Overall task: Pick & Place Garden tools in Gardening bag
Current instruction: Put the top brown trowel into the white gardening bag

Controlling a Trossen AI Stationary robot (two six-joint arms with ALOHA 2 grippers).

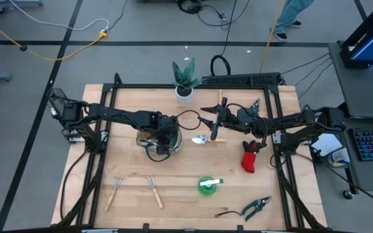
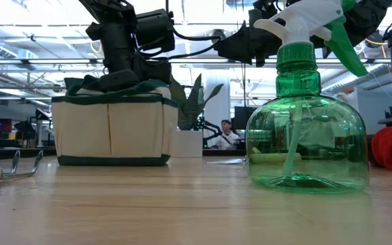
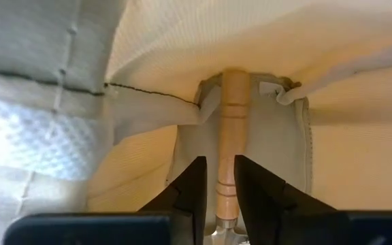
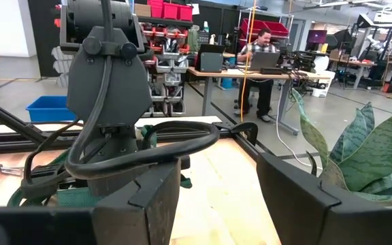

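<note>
The cream gardening bag (image 1: 153, 137) with green trim stands mid-table and shows in the low view (image 2: 111, 129). My left gripper (image 3: 220, 178) reaches down into it, its fingers slightly apart on either side of a wooden tool handle (image 3: 235, 116) that stands handle-end down in an inner pocket. My right gripper (image 4: 216, 197) is open and empty, hovering right of the bag (image 1: 214, 122) above a metal trowel (image 1: 200, 138). Two mini rakes (image 1: 135, 191), a green spray bottle (image 1: 207, 184), pruning shears (image 1: 256, 207) and a red-black glove (image 1: 251, 157) lie on the table. My left gripper comes from above, pointing down into the bag, with its fingers along the handle's upper part near the metal neck (image 3: 224, 204). One finger (image 3: 254, 194) lies at the handle's edge. A thin strip of cloth shows between the other finger (image 3: 192, 194) and the handle. I cannot tell whether either finger touches it.
A green plant in a white pot (image 1: 185, 81) stands at the far edge behind the bag. The spray bottle (image 2: 305, 129) stands near the front. Black frame rails run along the table's sides. A person sits at a desk in the room beyond.
</note>
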